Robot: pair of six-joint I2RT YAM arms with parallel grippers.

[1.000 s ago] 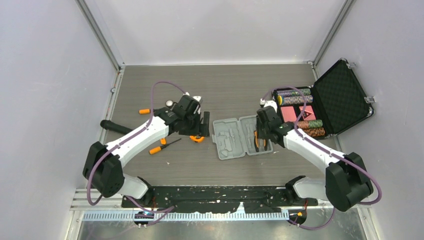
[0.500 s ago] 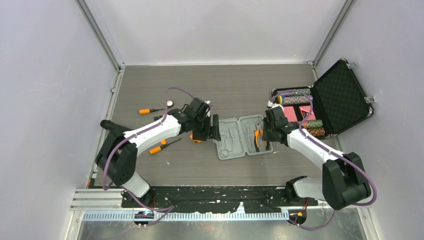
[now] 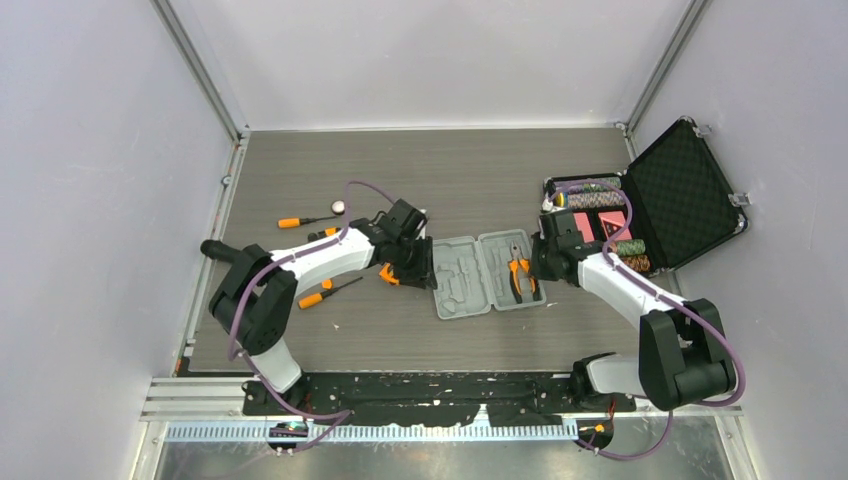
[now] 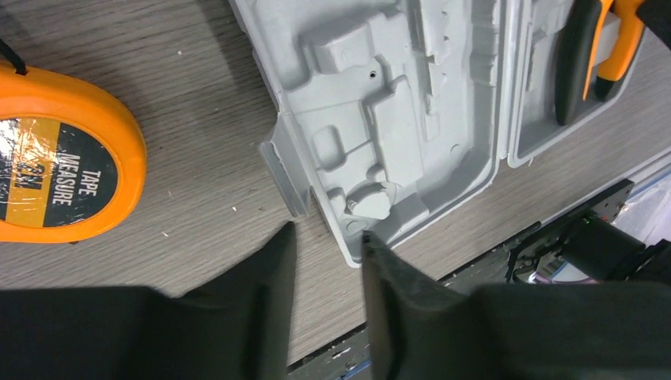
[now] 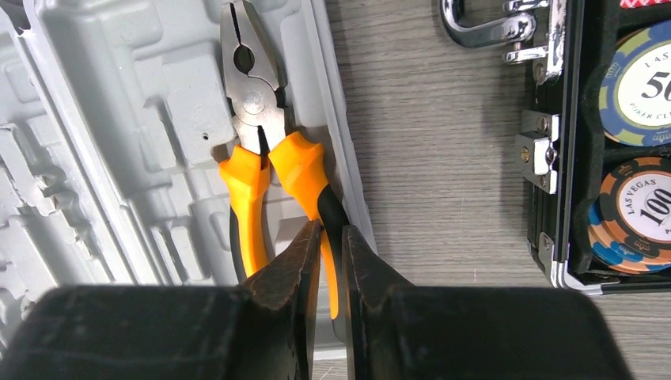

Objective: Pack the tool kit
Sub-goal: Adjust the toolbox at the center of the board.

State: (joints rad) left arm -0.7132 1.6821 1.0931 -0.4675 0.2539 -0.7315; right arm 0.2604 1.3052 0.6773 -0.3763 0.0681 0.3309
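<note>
Right tool pinches a handle of orange-and-black steel pliers; seat them flat in grey moulded plastic case before release. Left tool, mostly closed, empty: brace case corner.

1. Bright, even light from above; soft, faint shadows on the bench.
2. Wrist views are sharp on the bench; the left gripper and right gripper are dark and soft-edged.
3. Slight sheen on the pliers.

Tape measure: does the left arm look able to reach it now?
Probably yes. The tape measure lies on the table just beside the left gripper, with nothing on top of it. The gripper sits at the corner of the grey case, so it would only need to shift sideways.
</note>
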